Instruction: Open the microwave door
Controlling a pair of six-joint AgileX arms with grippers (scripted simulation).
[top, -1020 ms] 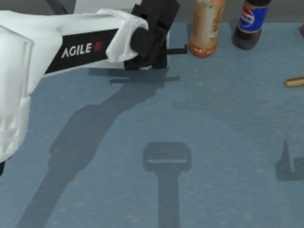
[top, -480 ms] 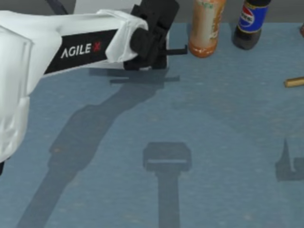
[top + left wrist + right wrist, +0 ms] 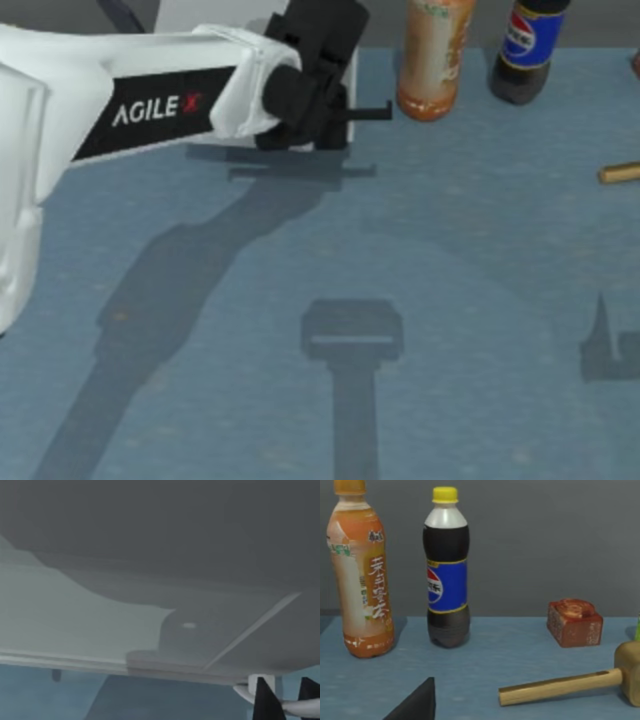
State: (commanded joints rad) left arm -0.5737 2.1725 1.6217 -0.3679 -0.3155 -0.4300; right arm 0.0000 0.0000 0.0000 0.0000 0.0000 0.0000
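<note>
Up close in the left wrist view, the door (image 3: 150,555) is a big grey see-through window in a silver frame, and it fills nearly the whole shot. Its slim white handle (image 3: 243,691) sits right at one corner. The left gripper (image 3: 287,702) is on that handle: the two dark fingers (image 3: 264,702) sit either side of the white bar with only a narrow gap, so they look closed on it and on nothing else. From above, the gripper's black body is hard against the microwave (image 3: 200,12), a white box at the far edge of the table (image 3: 450,300), mostly hidden under the arm. The door shows there edge-on as a thin white strip (image 3: 350,90). Its long side runs along the microwave front, so it looks still shut. Just right of the microwave stands an orange bottle (image 3: 433,60), then a cola bottle (image 3: 528,50) further right. A wooden hammer (image 3: 560,686) and a red block (image 3: 574,622) are well off to the right of it. The right arm is out of the top view, its wrist camera facing the bottles.
</note>
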